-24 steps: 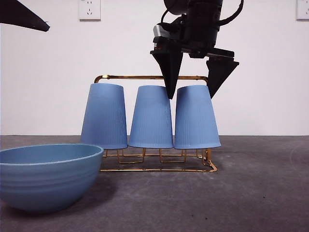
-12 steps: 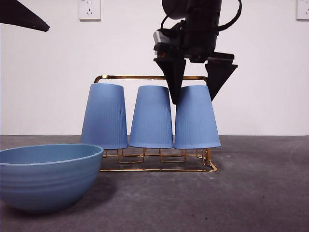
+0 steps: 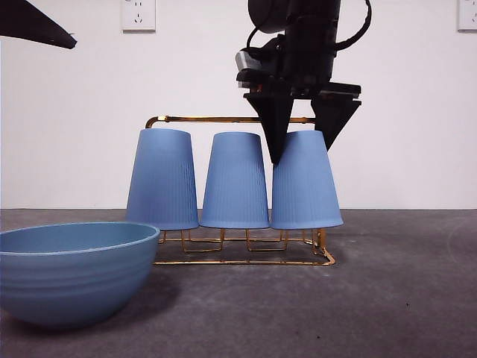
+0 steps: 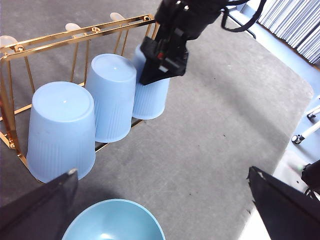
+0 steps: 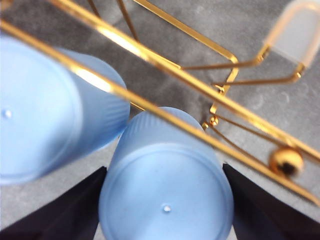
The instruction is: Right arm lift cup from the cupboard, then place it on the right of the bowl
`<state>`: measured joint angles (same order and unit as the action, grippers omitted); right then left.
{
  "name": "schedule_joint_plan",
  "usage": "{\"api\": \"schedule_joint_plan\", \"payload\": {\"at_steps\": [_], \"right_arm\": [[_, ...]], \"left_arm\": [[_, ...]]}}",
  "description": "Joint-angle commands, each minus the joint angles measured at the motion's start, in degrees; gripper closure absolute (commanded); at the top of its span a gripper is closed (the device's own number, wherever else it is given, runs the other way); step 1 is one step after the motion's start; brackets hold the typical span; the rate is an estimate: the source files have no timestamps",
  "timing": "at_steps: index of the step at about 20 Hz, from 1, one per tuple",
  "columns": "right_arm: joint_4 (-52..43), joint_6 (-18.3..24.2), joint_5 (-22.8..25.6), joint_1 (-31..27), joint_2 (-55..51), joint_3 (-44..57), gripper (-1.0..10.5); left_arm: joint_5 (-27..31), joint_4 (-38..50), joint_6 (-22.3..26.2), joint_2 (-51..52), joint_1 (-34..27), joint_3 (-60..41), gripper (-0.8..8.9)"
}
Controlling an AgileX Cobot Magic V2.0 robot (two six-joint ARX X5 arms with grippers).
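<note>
Three upside-down blue cups stand on the gold wire cupboard (image 3: 223, 118). My right gripper (image 3: 301, 153) comes down from above onto the rightmost cup (image 3: 305, 186), one black finger on each side of its upturned base. In the right wrist view both fingers press against that cup (image 5: 165, 195) under the rack's top bar (image 5: 165, 67). The left wrist view shows the same grasp (image 4: 162, 60) at the far end of the rack (image 4: 75, 34). The teal bowl (image 3: 74, 272) sits at the front left. My left gripper (image 4: 162, 172) hangs open above the bowl (image 4: 115, 222).
The other two cups (image 3: 161, 179) (image 3: 235, 180) stand close to the left of the grasped one. Open grey table (image 3: 402, 283) stretches right of the rack. The waiting arm's black tip (image 3: 37, 26) shows at the top left.
The right gripper's jaws have narrowed and dropped slightly around the rightmost cup's top. The cups shifted a touch to the right.
</note>
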<state>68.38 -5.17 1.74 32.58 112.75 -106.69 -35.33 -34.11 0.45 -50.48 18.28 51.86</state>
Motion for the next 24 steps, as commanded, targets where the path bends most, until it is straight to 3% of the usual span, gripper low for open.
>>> {"api": "schedule_joint_plan", "payload": {"at_steps": [1, 20, 24], "right_arm": [[-0.2, -1.1, 0.2, 0.7, -1.7, -1.4, 6.9], [1.8, -1.8, 4.6, 4.9, -14.9, -0.6, 6.9], [-2.0, -1.8, 4.7, 5.3, -21.5, 7.6, 6.9]], "left_arm": [[-0.4, 0.5, 0.2, -0.5, 0.2, 1.2, 2.51], [-0.4, -0.8, 0.0, -4.0, 0.2, 1.2, 2.52], [-0.4, -0.8, 0.0, -5.0, 0.2, 1.2, 2.52]]}}
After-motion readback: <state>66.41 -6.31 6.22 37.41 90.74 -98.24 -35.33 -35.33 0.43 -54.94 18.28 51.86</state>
